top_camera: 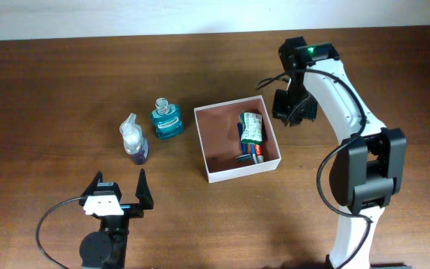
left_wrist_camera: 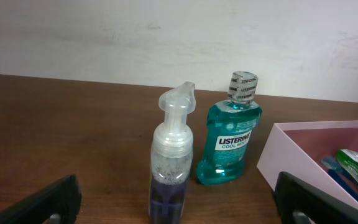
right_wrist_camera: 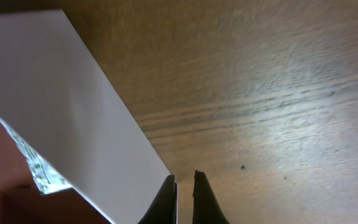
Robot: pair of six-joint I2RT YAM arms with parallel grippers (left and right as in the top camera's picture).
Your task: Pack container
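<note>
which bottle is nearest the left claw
The clear pump bottle with purple liquid; the teal Listerine mouthwash bottle stands farther back, beside the cardboard box.

The container (top_camera: 216, 138) I'm packing is a shallow square cardboard box; white walls outside, pinkish-brown inside; open-topped, sitting flat, turned slightly askew, roughly centre of my overhead view; few toiletries (top_camera: 250, 138) along its right wall.

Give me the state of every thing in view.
container: open, partly packed.
mouthwash bottle: upright, capped, outside container.
pump bottle: upright, outside container.
left gripper: open, empty.
right gripper: shut, empty, beside container.
</note>
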